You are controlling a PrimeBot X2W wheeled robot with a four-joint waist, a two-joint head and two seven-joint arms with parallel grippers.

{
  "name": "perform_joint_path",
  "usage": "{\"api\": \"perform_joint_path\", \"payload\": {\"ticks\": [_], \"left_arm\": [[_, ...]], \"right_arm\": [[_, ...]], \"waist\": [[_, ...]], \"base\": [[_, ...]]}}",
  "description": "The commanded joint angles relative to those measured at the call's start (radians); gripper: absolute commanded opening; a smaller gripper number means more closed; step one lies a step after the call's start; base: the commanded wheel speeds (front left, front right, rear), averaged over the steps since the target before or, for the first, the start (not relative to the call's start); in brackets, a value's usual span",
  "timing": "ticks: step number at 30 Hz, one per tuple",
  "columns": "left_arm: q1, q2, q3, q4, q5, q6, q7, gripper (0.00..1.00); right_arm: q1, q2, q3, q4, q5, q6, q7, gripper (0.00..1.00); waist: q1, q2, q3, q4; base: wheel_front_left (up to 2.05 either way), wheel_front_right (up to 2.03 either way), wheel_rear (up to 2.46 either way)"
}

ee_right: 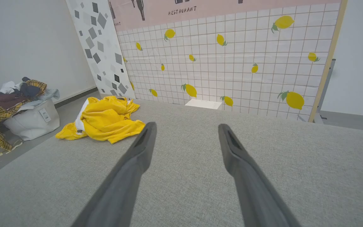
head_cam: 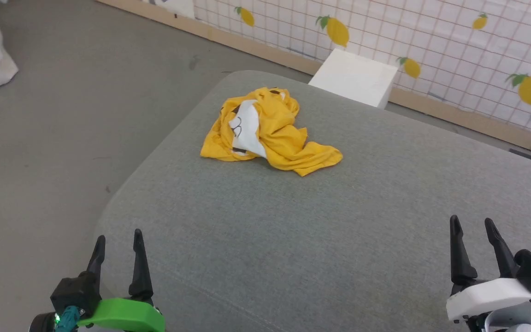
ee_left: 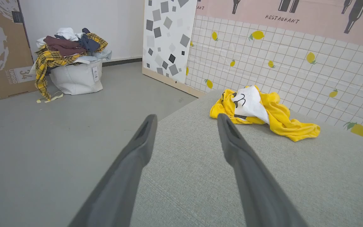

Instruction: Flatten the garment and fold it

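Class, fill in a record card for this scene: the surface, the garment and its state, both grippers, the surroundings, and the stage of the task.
Surface: grey fabric pad
Garment: yellow T-shirt, crumpled in a heap on the far part of the pad, white print partly showing
Grippers: left gripper and right gripper both open and empty, at the near edge, apart from the T-shirt
Surroundings: white box beyond the far edge; bag heaped with clothes on the floor
Stage: not yet flattened or folded
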Motion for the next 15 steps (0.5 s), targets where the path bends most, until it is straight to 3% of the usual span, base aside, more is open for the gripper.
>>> {"api": "perform_joint_path", "payload": {"ticks": [1, 15], "left_arm": [[0.018, -0.005, 0.003, 0.001, -0.018, -0.002, -0.010, 1.00], [0.029, -0.005, 0.008, -0.003, -0.054, 0.011, -0.039, 1.00]], "right_arm": [[0.006, 0.001, -0.007, 0.008, 0.010, -0.002, -0.012, 1.00], [-0.001, 0.002, -0.028, 0.033, 0.020, -0.002, -0.041, 1.00]], "waist": [[0.0000, 0.0000, 0.003, 0.017], [0.0000, 0.0000, 0.013, 0.060]], "base": [[0.00, 0.00, 0.00], [0.00, 0.00, 0.00]]}}
